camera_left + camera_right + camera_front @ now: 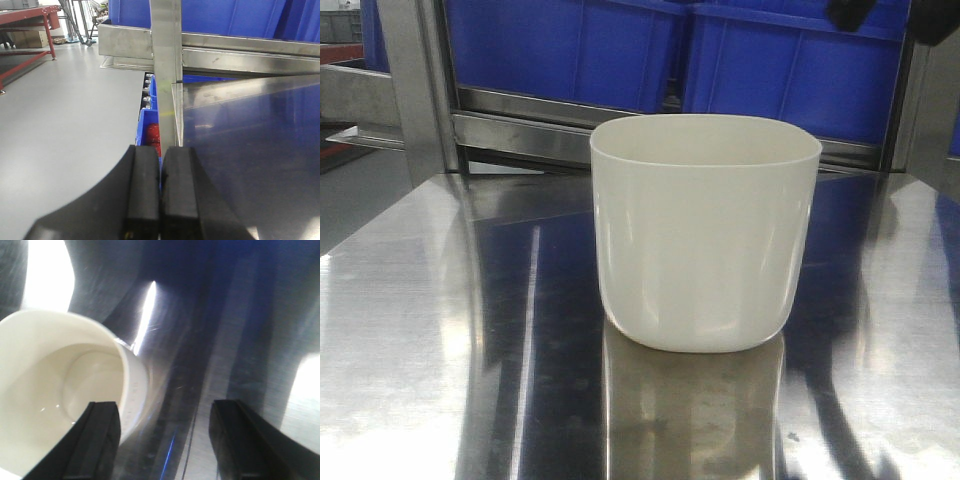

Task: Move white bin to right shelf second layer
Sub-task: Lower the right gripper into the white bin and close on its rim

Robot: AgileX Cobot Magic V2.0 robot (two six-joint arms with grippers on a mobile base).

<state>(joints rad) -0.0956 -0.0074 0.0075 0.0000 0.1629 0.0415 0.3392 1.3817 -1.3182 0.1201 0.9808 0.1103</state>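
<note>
Surface: shiny flat stainless-steel tabletop (pixel 410 330) | On it: glossy off-white rounded-square plastic bin (pixel 705 230), upright, mid-table | Behind: steel rack (pixel 520 130) bearing blue plastic crates (pixel 790 70)

No text, label, brand or number legible in any view. White bin (pixel 705 230): plain glossy wall, nothing printed. Blue crates (pixel 790 70) beyond the far edge of the tabletop (pixel 410 330): faces carry no readable marking.
</note>
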